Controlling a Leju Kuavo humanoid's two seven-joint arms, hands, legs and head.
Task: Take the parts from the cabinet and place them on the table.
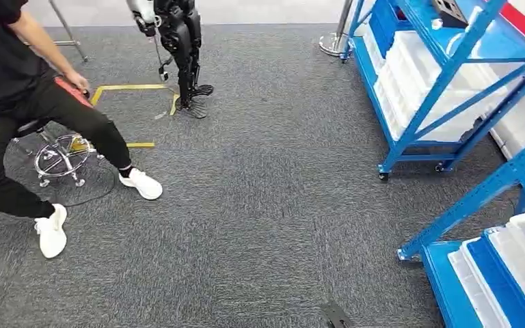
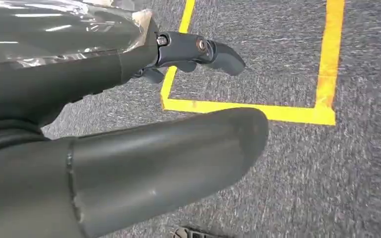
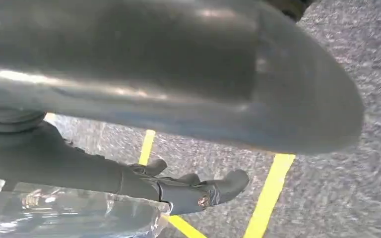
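While both hands are partly wrapped in clear plastic point(image 2: 54, 29), no writing legible

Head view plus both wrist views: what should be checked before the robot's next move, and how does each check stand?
1. Is the carpet ahead free of obstacles: ok.
2. Is the person clear of the path: not ok, seated at the left with a leg stretched toward the middle.
3. Is the blue rack at the right clear of the path: ok.
4. Does the left hand hold the clear plastic beside its fingers: no, it is wrapped over the hand.
5. Does the right hand hold the clear plastic beside it: no, it is wrapped over the hand.
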